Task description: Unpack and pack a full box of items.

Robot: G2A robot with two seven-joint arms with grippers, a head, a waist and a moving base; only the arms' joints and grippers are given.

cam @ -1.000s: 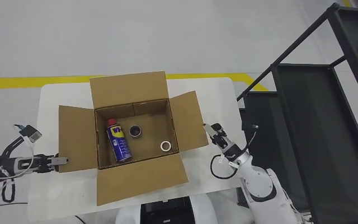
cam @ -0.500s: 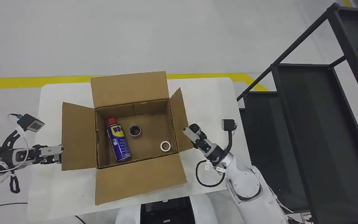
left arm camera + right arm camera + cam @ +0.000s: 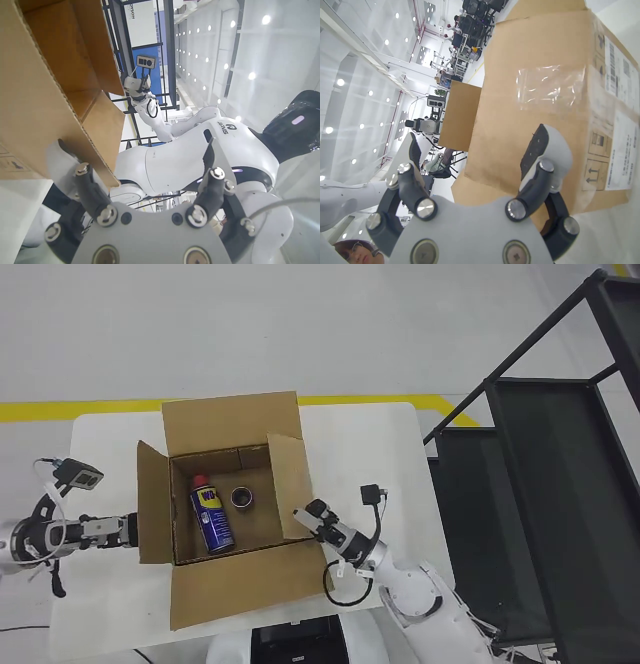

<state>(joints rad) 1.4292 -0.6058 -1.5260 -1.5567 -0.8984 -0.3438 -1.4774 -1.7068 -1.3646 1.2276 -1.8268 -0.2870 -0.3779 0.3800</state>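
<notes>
Box (image 3: pixel 232 422): plain brown cardboard; outer wall carries white labels (image 3: pixel 622 152) with black print.
Spray can (image 3: pixel 212 520): blue body, yellow patch, red cap.
Small roll (image 3: pixel 242 498): pale rim, dark centre.
Table (image 3: pixel 375 454): white.
Floor stripe (image 3: pixel 70 411): yellow on grey.

The box (image 3: pixel 235 499) was open at the top, but the way in was narrowed. Its left flap (image 3: pixel 150 504) stood upright and its right flap (image 3: pixel 285 486) leaned inward over the opening's right part, leaving a gap straight down between them. Inside the box, a spray can (image 3: pixel 212 517) lay along the left side and a small dark round thing (image 3: pixel 243 498) sat near the far wall. Bare floor showed at the box's near right. The left gripper (image 3: pixel 128 530) and right gripper (image 3: pixel 303 514), fingers apart, sat at the outer faces of the left and right flaps. White table (image 3: pixel 380 454) showed on the box's right, and a black rack (image 3: pixel 540 464) stood well apart beyond it.
</notes>
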